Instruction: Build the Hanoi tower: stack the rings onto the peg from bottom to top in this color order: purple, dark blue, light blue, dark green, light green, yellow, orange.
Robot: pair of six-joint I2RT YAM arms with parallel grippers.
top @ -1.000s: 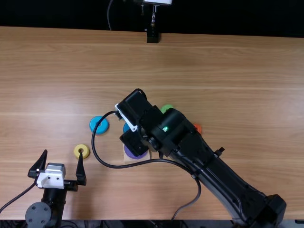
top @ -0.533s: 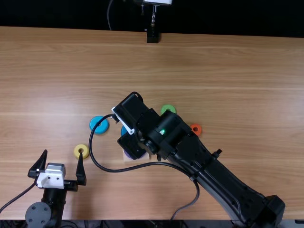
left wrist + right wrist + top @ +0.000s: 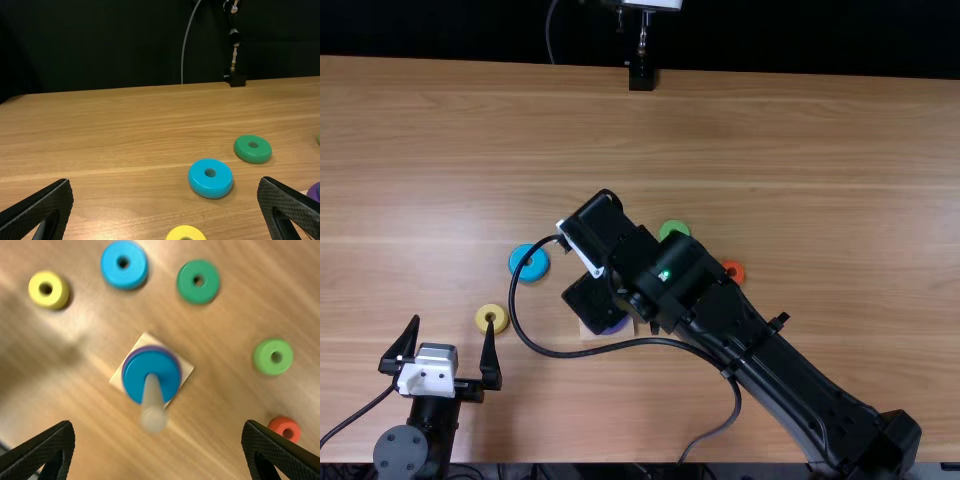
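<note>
The brown wood-grain table [image 3: 770,150] lies beneath. The right gripper [image 3: 592,303], spread, hangs over the pale square base [image 3: 186,369], left of centre; the left gripper [image 3: 452,322], near left, is spread too. The smooth purple ring [image 3: 155,347] sits under the dark blue ring [image 3: 135,377]. The right arm has shifted slightly left.

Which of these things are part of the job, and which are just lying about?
Job: peg; purple ring and dark blue ring, on it; light blue ring, dark green ring, light green ring, yellow ring, orange ring, all off it.
Just there: grey cable, behind the table; black stand, at its far edge.
</note>
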